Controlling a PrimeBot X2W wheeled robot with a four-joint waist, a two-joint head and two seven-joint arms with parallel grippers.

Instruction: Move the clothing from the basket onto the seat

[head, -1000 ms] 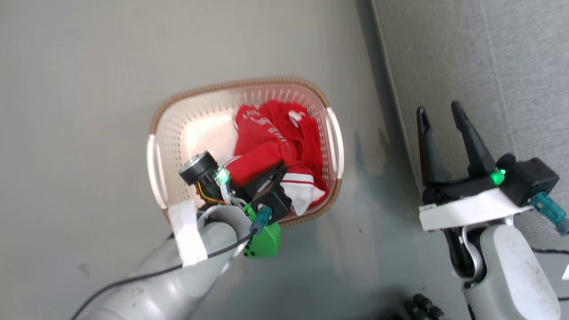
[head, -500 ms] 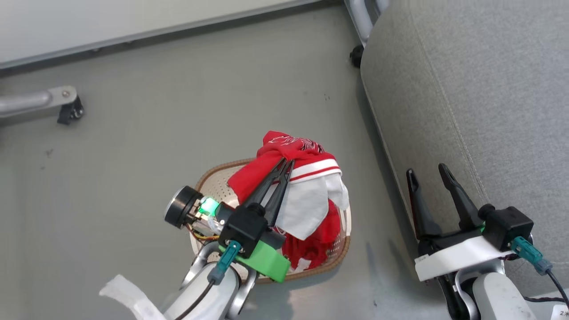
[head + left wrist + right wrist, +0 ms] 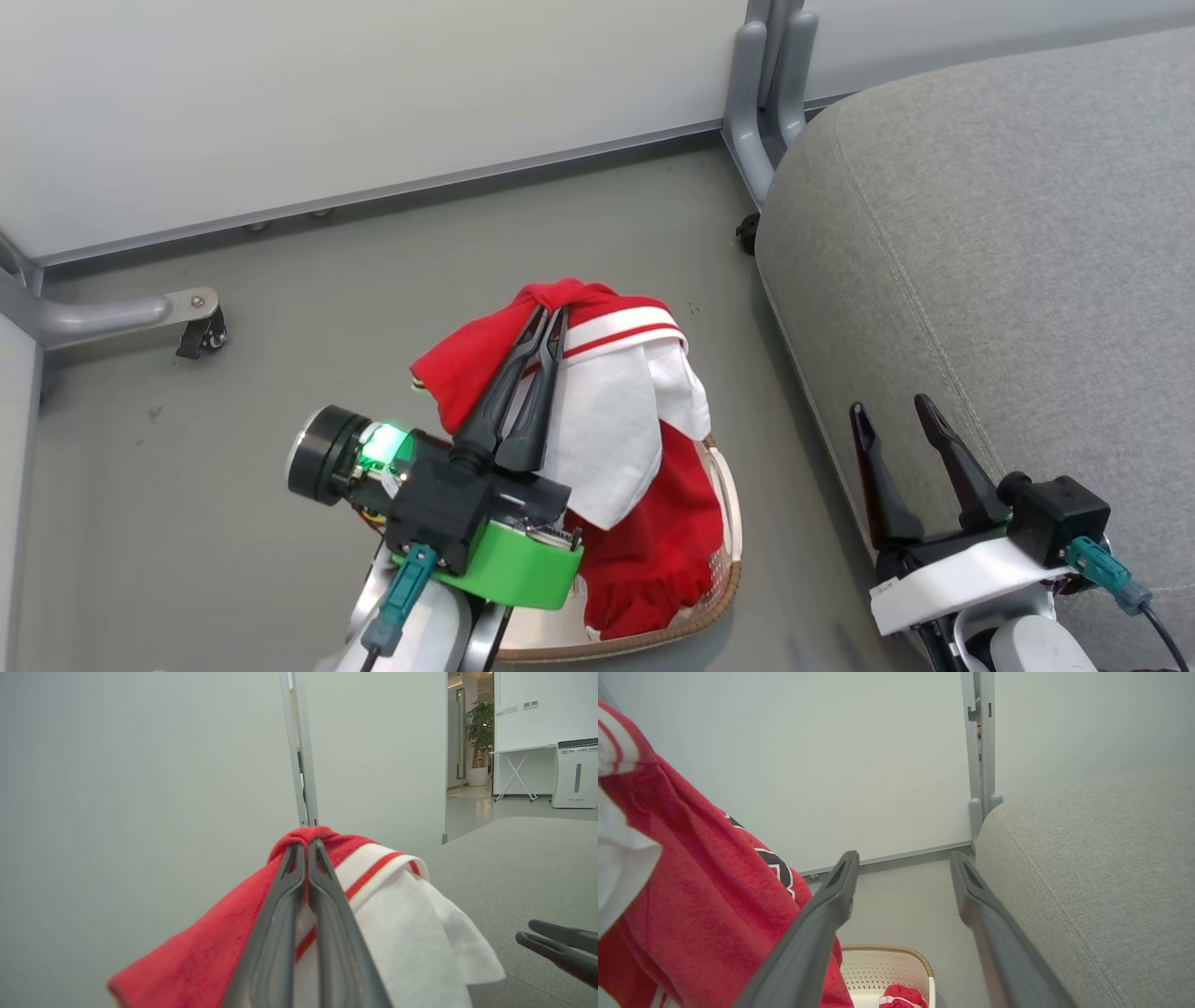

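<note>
Red garment [image 3: 607, 420] with a white panel and striped band, pinched at its top fold between the closed fingers of the left hand [image 3: 551, 313], hangs above the basket [image 3: 724, 583]. A second red piece [image 3: 901, 996] lies inside the basket. To the right of the basket, the right hand [image 3: 888, 404] stands with jaws apart, empty, at the edge of the grey seat [image 3: 980, 280].

Head view, you get pale partition panels [image 3: 373, 103] across top, grey metal post [image 3: 770, 84] at joint. Grey floor [image 3: 327, 308] below, castered metal foot [image 3: 191, 322] mid-left. Left wrist view, upper right: potted plant [image 3: 479, 723], white folding table [image 3: 516, 765], white cabinet [image 3: 577, 772].
</note>
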